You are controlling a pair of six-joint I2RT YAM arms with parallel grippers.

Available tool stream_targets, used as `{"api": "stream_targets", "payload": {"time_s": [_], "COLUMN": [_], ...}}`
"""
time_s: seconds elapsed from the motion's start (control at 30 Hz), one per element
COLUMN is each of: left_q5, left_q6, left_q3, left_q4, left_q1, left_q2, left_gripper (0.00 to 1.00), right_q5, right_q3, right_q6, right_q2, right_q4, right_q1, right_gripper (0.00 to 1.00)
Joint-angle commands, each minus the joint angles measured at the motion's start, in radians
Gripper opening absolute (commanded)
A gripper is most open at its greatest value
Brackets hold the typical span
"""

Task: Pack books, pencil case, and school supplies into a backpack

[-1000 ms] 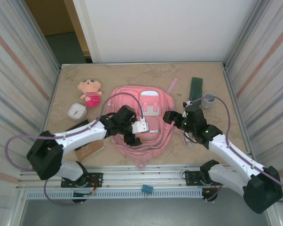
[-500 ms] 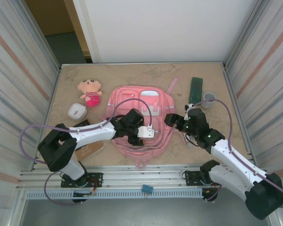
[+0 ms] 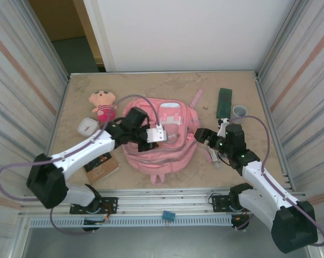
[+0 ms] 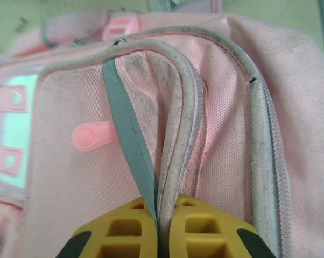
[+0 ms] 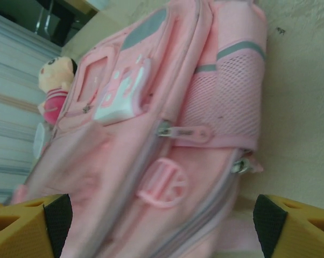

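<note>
Left wrist view: the large pink woven-fabric backpack (image 4: 70,177), on the speckled beige table (image 3: 151,86), has a fold of grimy rounded piping (image 4: 181,123) and grey-green trim (image 4: 127,140) pinched tight between the 2 yellow pads (image 4: 124,231) of the left gripper (image 4: 161,228). The right gripper (image 5: 156,228), spread wide beside its mesh side pocket (image 5: 226,91), grasps nothing. A long, flat dark green pencil case (image 3: 224,101) lies apart.

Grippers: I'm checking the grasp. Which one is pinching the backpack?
The left gripper, shut on a seam fold of the backpack; the right gripper stands wide open at its side, holding nothing.
</note>
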Motion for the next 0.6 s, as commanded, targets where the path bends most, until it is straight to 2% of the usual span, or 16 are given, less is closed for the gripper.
{"api": "stream_targets", "payload": {"time_s": [0.0,0.13,0.27,0.43,0.57], "left_q5": [0.237,0.324,0.413,0.468,0.477], "left_q6": [0.082,0.134,0.151,0.186,0.205], "left_q3": [0.084,0.151,0.168,0.176,0.185], "left_q4": [-0.088,-0.175,-0.185,-0.204,-0.216], "left_q1": [0.069,0.155,0.227,0.261,0.273], "left_q2": [-0.103,-0.129,-0.138,-0.137,-0.128], "left_gripper": [0.00,0.00,0.00,0.00,0.00], "right_q5": [-0.145,-0.226,-0.318,-0.444,-0.501], "right_q3": [-0.023,-0.026,-0.028,-0.006,0.015], "right_q6": [-0.027,-0.043,-0.044,-0.047,-0.048], "right_q2": [-0.001,0.043,0.137,0.244,0.273], "right_q4": [0.117,0.167,0.272,0.392,0.415], "right_q1": [-0.030,-0.050,-0.050,-0.050,-0.051], "right_gripper": [0.89,0.89,0.89,0.88,0.69]}}
